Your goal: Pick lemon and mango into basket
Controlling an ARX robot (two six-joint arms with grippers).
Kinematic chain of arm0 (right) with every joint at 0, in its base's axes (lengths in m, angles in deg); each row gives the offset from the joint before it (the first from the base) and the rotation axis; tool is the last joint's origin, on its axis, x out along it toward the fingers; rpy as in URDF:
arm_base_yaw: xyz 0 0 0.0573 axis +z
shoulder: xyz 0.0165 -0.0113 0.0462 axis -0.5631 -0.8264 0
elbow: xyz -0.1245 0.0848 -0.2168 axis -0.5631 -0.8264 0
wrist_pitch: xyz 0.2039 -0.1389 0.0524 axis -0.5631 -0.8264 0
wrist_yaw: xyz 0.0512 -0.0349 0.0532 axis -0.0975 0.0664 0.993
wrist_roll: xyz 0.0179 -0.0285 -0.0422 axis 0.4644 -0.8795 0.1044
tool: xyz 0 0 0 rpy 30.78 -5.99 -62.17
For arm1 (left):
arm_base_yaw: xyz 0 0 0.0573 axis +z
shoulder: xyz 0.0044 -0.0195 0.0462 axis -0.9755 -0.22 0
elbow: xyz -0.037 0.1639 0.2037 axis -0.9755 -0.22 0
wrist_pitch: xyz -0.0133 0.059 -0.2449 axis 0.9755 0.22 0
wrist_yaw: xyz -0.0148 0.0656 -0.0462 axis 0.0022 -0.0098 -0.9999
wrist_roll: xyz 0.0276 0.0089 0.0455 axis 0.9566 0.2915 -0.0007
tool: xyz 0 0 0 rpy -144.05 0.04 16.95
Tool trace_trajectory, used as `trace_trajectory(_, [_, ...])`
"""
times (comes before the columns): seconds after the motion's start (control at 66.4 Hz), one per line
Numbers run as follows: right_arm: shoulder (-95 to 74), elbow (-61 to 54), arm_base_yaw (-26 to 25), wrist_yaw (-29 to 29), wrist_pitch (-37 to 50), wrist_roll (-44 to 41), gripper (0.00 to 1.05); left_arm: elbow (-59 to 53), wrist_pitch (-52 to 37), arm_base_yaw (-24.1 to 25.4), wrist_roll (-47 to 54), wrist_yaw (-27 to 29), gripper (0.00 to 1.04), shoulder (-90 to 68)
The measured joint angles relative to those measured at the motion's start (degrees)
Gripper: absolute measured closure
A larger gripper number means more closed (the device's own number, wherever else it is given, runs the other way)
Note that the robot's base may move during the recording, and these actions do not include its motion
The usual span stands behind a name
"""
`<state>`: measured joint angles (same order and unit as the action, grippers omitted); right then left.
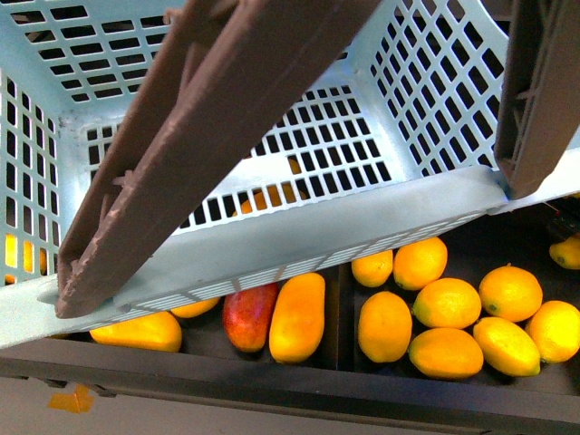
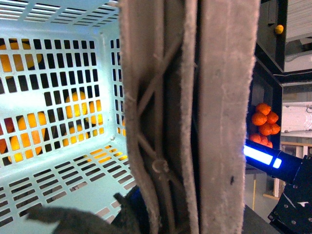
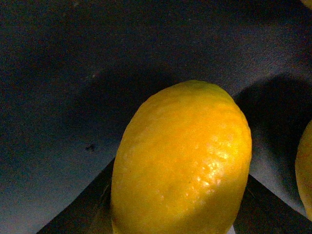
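Front view: one basket, two handles

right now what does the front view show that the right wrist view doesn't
Only the front view: the tilted basket with its brown handles, a mango beside a dark red mango, and a pile of lemons. Only the right wrist view: one lemon up close, its pitted skin in plain sight. Both: yellow lemons on a dark tray floor.

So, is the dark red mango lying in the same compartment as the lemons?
No, the dark red mango lies left of the divider beside the yellow-orange mango, while the lemons fill the right compartment.
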<state>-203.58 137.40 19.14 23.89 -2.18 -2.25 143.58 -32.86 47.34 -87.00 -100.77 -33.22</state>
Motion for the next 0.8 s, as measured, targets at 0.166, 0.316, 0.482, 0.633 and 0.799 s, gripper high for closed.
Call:
trace_trajectory(0.166, [8.13,-9.75,-0.61,3.3,6.97,-4.52,0.56,0.0,0.0,0.0,0.02,0.02,0.9,0.0])
trace_trajectory(0.316, [20.48,-20.06,-1.49,8.13,12.57,-10.45,0.56,0.0,0.0,0.0,0.02,0.17,0.9,0.0])
trace_trajectory(0.482, [39.89,-32.44,-2.36,15.65,12.04,-17.07,0.56,0.0,0.0,0.0,0.02,0.11,0.9,0.0])
trace_trajectory(0.633, [58.97,-37.66,-2.03,21.18,6.43,-19.47,0.56,0.0,0.0,0.0,0.02,0.11,0.9,0.0])
trace_trajectory(0.799, [73.05,-37.42,1.79,22.82,2.67,-18.64,0.56,0.0,0.0,0.0,0.02,0.09,0.9,0.0])
